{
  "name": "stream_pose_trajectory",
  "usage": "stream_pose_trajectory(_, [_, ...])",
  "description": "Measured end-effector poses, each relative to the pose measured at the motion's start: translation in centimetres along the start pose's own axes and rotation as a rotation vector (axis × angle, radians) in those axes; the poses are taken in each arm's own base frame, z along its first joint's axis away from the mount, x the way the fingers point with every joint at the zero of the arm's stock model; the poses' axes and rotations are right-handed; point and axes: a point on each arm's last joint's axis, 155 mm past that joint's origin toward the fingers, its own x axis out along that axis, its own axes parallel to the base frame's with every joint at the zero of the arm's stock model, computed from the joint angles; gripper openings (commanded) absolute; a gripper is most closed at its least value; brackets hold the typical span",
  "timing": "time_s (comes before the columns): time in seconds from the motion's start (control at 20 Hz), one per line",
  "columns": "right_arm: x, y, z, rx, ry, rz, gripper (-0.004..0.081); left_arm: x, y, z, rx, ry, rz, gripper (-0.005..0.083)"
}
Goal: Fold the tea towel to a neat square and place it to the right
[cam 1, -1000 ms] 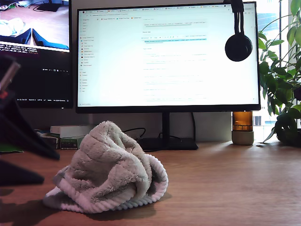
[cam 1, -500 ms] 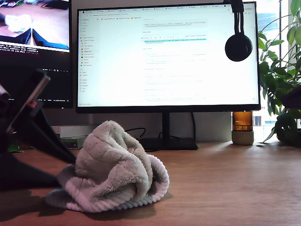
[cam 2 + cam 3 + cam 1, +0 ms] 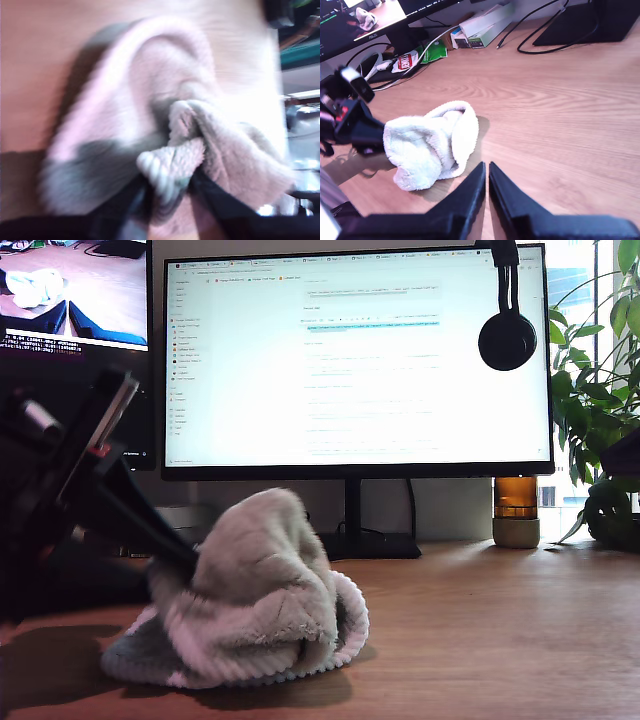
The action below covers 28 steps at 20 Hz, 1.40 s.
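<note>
My first claw (image 3: 167, 192) is gripping the tea towel (image 3: 250, 605), crumpled on the desk (image 3: 500, 640) toward the exterior view's left, while my second claw (image 3: 486, 172) is hovering clenched and empty, farther off.

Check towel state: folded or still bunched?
Bunched. The towel sits in a crumpled heap on the desk, with my first gripper pinching its hem.

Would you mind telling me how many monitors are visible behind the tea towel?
2: the large bright monitor fills the middle of the exterior view; a darker second monitor sits at that view's left, cropped. More may lie out of frame.
</note>
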Motion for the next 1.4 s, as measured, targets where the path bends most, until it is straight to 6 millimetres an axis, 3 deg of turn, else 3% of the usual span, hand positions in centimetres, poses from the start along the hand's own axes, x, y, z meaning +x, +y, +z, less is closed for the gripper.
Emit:
stream_pose_trajectory(0.15, [0.2,1.2,-0.3,-0.015,0.016,0.048,0.0020,0.1,-3.8,1.2,0.020,0.009,-0.123,-0.0020])
stream_pose_trajectory(0.45, [0.2,5.0,-0.2,-0.079,0.009,0.193,0.0093,-0.5,-12.5,5.8,0.140,-0.038,-0.309,-0.0020])
stream_pose_trajectory(0.7, [0.3,6.0,0.7,-0.113,-0.038,0.205,0.0218,-0.8,-16.3,6.9,0.198,-0.054,-0.373,-0.0020])
stream_pose_trajectory(0.85, [0.9,5.6,0.1,-0.109,-0.008,0.173,0.0235,-0.7,-18.8,6.7,0.226,-0.044,-0.406,-0.0020])
stream_pose_trajectory(1.0, [1.3,5.7,0.1,-0.119,0.009,0.167,0.0235,-0.3,-20.0,5.6,0.239,-0.007,-0.416,-0.0020])
stream_pose_trajectory(1.2, [1.8,5.7,1.1,-0.128,0.042,0.137,0.0250,-0.2,-20.0,5.3,0.241,0.000,-0.413,-0.0020])
stream_pose_trajectory(1.3, [2.3,4.9,-0.6,-0.109,0.131,0.105,0.0250,-0.2,-19.9,5.4,0.239,0.001,-0.409,-0.0020])
stream_pose_trajectory(1.4, [2.6,3.6,-3.9,-0.064,0.271,0.059,0.0252,-0.3,-20.1,5.6,0.240,-0.002,-0.409,-0.0020])
